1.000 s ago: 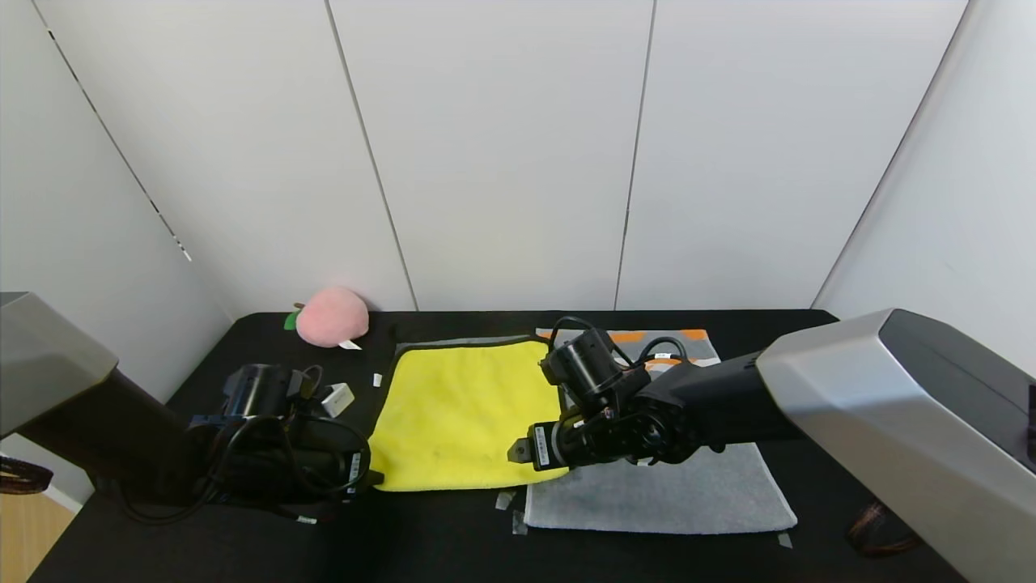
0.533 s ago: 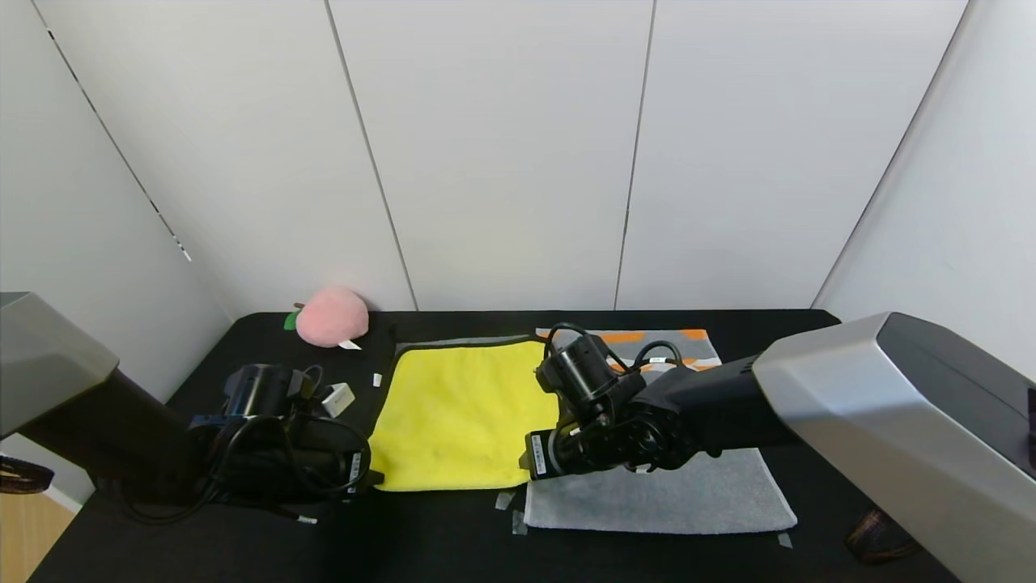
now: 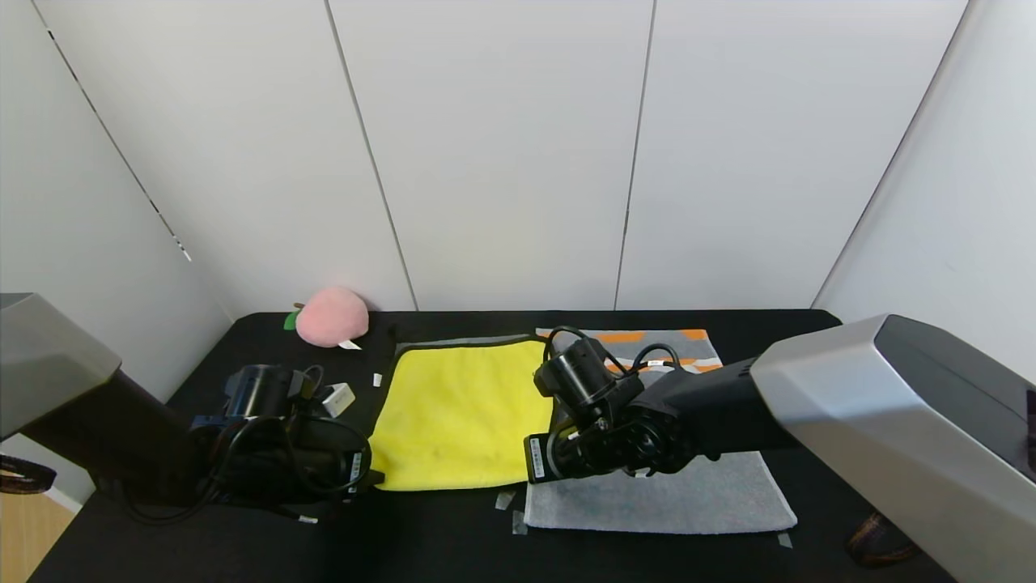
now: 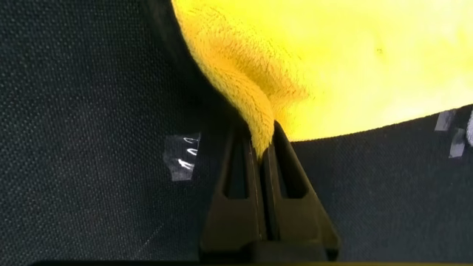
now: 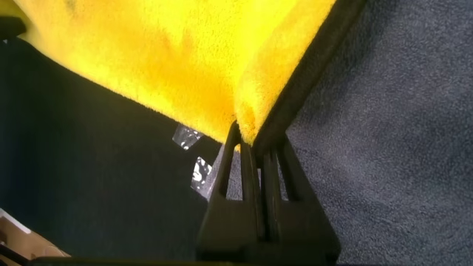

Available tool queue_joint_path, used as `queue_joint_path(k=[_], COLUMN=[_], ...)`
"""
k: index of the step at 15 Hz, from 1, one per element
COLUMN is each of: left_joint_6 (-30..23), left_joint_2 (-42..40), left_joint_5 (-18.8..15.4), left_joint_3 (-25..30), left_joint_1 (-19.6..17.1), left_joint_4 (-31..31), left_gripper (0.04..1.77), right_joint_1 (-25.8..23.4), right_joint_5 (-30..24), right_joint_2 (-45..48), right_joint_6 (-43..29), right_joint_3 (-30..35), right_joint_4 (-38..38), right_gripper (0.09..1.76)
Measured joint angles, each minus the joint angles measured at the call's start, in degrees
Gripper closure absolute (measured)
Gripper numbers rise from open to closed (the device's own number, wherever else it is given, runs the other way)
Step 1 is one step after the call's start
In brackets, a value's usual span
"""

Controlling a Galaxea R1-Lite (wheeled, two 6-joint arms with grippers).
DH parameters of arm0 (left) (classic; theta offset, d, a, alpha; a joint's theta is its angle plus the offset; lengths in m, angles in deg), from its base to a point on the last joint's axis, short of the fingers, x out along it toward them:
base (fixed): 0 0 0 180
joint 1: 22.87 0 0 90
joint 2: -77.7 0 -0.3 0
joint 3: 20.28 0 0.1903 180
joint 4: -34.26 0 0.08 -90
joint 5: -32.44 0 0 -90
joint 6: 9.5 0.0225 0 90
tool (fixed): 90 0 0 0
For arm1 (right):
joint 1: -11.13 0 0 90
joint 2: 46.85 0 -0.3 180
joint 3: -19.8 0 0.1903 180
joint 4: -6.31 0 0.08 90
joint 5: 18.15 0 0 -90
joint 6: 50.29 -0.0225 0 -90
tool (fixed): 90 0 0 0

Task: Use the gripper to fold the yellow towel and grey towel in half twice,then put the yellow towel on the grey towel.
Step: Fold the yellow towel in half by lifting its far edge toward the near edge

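Head view is showing the yellow towel [image 3: 461, 417] lying flat on the desk [image 3: 728, 324] beside the grey towel [image 3: 672, 498], fluffy, dark-trimmed; left claw [image 4: 257, 159] and right claw [image 5: 250, 144] are pinching its near corners.

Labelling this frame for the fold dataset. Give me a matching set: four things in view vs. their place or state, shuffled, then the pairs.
Things:
1. yellow towel
2. grey towel
3. pink plush peach
4. right gripper

Places or states:
A. at the table's far left, by the wall
B. shut on the yellow towel's near right corner
C. spread flat, pinched at both near corners
D. spread flat to the right of the yellow towel, orange bands at its far end

Pairs: 1-C, 2-D, 3-A, 4-B
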Motion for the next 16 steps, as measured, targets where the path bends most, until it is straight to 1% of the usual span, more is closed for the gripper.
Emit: queue_joint_path(k=[3, 6, 8, 12, 16], left_joint_6=[0.00, 0.00, 0.00, 0.00, -0.10], left_joint_2=[-0.57, -1.60, -2.62, -5.45, -10.06], left_joint_5=[0.09, 0.22, 0.34, 1.51, 2.44], left_joint_3=[0.88, 2.65, 3.66, 5.32, 6.50], left_joint_1=[0.00, -0.13, -0.22, -0.17, 0.39], left_joint_4=[0.44, 3.04, 3.61, 3.66, 2.90], left_gripper=[1.69, 1.69, 1.69, 1.69, 1.69], right_joint_1=[-0.07, 0.04, 0.22, 0.28, 0.52], right_joint_5=[0.02, -0.02, 0.00, 0.05, 0.02], right_joint_2=[0.28, 0.37, 0.74, 2.54, 5.52], right_joint_6=[0.00, 0.02, 0.06, 0.13, 0.16], right_joint_3=[0.11, -0.15, -0.39, 0.02, 1.79], right_joint_4=[0.05, 0.18, 0.21, 0.05, 0.00], right_gripper=[1.71, 1.71, 1.71, 1.71, 1.71])
